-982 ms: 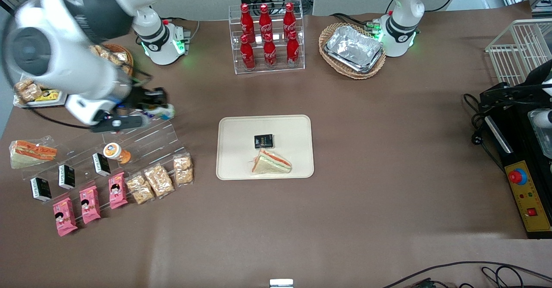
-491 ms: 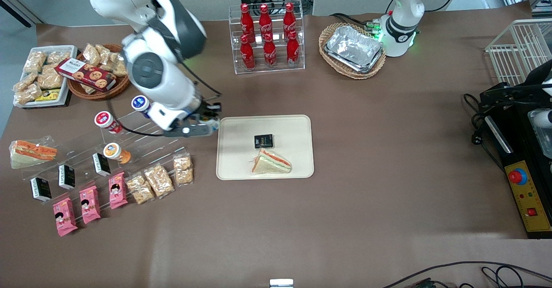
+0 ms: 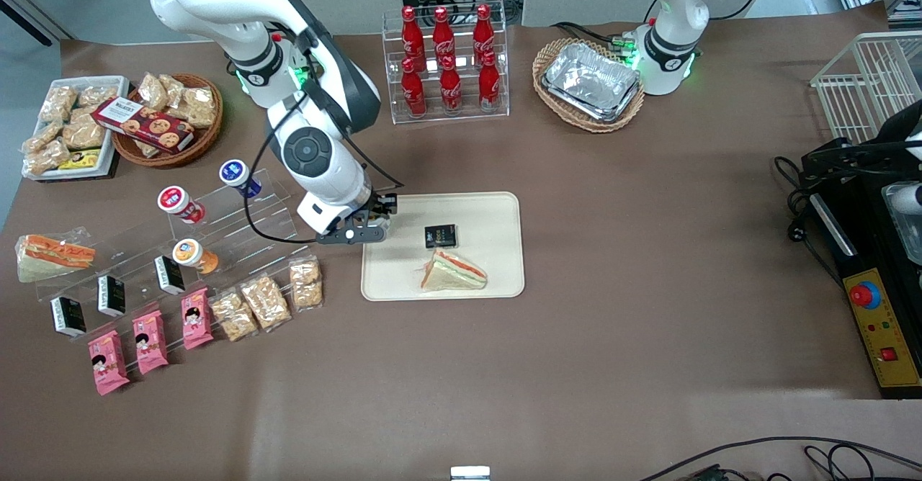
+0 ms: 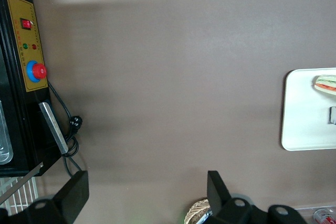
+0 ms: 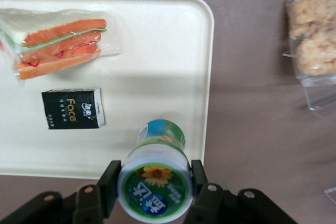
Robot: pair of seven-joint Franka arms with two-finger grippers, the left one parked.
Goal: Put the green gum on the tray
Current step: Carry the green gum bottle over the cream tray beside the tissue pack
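My right arm's gripper (image 3: 369,226) hangs over the edge of the cream-beige tray (image 3: 490,214) that lies toward the working arm's end. It is shut on the green gum (image 5: 155,179), a white canister with a green-rimmed lid and a yellow flower mark. In the right wrist view the gripper (image 5: 154,181) has a black finger (image 5: 109,181) pressed against each side of the lid. The canister's base points down at the tray (image 5: 157,51), just inside its rim. I cannot tell whether the base touches the tray. The arm hides the canister in the front view.
On the tray lie a wrapped sandwich (image 3: 452,271) and a small black box (image 3: 440,235). Beside the tray stands a clear stepped rack (image 3: 238,232) with blue-lidded (image 3: 234,173), red-lidded (image 3: 173,199) and orange-lidded (image 3: 187,252) canisters, with snack packs (image 3: 265,301) nearer the camera. Cola bottles (image 3: 445,60) stand farther back.
The arm has swung from over the stepped rack across to the tray's edge, carrying the green gum. The blue-lidded and red-lidded canisters, hidden earlier, now show.
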